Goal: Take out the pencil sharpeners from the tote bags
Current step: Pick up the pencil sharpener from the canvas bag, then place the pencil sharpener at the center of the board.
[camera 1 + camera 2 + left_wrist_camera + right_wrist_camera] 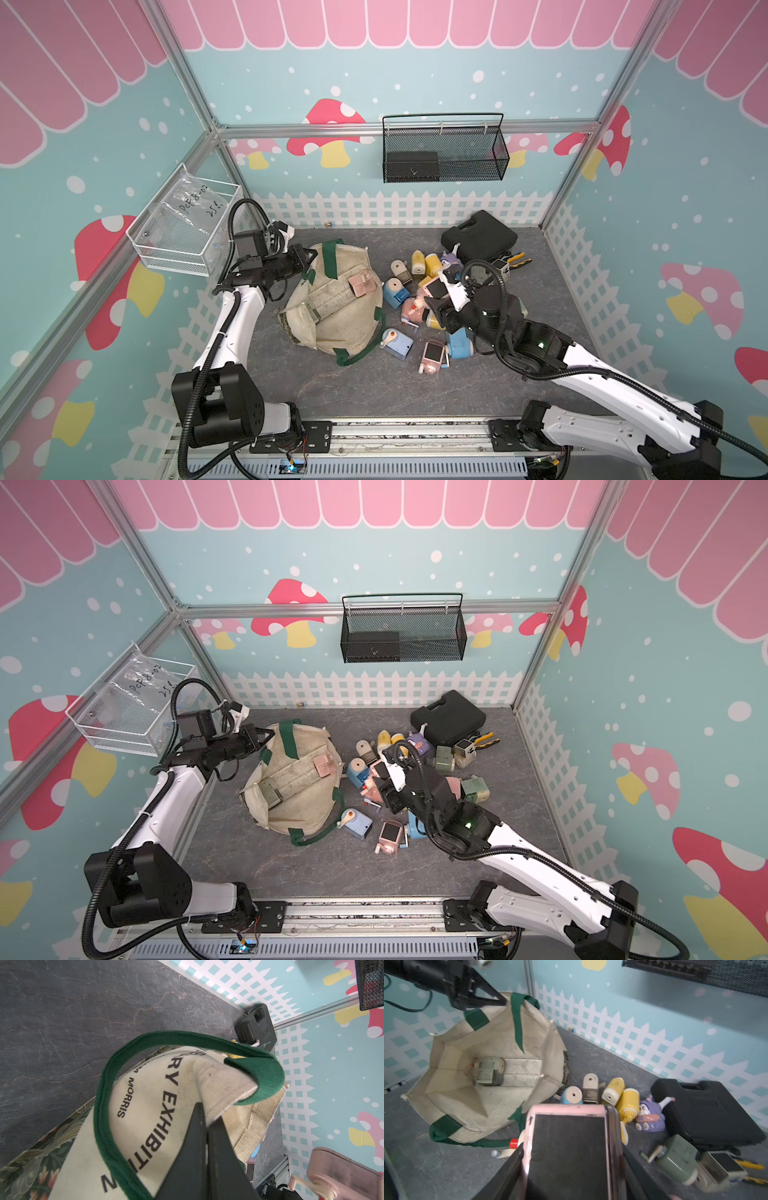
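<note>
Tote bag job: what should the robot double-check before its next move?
1. Left gripper shut on the tote bag rim, mouth held open: ok.
2. Right gripper clamped on the pink sharpener: ok.
3. Pink sharpener outside the bag: ok.
4. Free table spot beneath it: cannot tell, the right arm hides it.
5. Bag emptied: not ok, a sage green sharpener lies inside.
</note>
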`<move>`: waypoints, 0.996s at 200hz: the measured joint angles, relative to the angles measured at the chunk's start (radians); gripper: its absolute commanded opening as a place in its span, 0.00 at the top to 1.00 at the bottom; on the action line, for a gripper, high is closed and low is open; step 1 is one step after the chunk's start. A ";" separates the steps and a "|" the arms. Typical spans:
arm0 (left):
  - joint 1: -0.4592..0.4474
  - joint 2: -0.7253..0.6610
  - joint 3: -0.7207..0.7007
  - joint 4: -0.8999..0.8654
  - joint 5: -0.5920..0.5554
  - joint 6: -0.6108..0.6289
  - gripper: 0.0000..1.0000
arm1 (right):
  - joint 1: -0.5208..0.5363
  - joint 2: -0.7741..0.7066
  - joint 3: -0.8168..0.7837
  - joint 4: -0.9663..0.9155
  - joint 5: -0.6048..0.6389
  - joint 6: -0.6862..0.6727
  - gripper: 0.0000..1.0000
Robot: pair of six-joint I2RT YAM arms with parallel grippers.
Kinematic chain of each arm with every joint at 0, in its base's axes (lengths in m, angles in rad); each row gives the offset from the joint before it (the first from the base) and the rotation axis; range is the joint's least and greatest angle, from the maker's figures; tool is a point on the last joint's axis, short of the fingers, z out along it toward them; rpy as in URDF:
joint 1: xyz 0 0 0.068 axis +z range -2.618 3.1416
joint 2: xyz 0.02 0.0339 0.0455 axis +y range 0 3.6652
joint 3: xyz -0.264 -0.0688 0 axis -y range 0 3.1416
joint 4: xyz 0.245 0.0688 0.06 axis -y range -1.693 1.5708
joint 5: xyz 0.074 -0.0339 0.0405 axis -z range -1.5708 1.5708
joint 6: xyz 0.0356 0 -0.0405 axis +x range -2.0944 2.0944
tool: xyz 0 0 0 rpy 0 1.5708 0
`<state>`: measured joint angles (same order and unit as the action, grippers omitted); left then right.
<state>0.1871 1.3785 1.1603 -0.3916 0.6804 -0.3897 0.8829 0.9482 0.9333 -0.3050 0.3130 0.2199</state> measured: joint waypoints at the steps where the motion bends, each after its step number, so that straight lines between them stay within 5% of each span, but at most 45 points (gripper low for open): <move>1: 0.000 0.000 0.000 0.000 0.000 0.000 1.00 | -0.007 -0.006 -0.005 -0.005 0.004 0.006 0.52; 44: 0.000 0.000 0.000 0.000 0.000 0.000 1.00 | -0.212 -0.118 -0.178 -0.096 0.033 0.121 0.54; 92: 0.000 0.000 0.000 0.000 0.000 0.000 1.00 | -0.339 -0.063 -0.317 -0.067 0.000 0.178 0.55; 199: 0.000 0.000 0.000 0.000 0.000 0.000 1.00 | -0.472 0.354 -0.201 0.223 -0.115 0.141 0.55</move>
<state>0.1871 1.3785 1.1603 -0.3916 0.6807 -0.3901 0.4110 1.3025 0.7319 -0.0822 0.1978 0.3611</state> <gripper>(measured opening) 0.044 0.615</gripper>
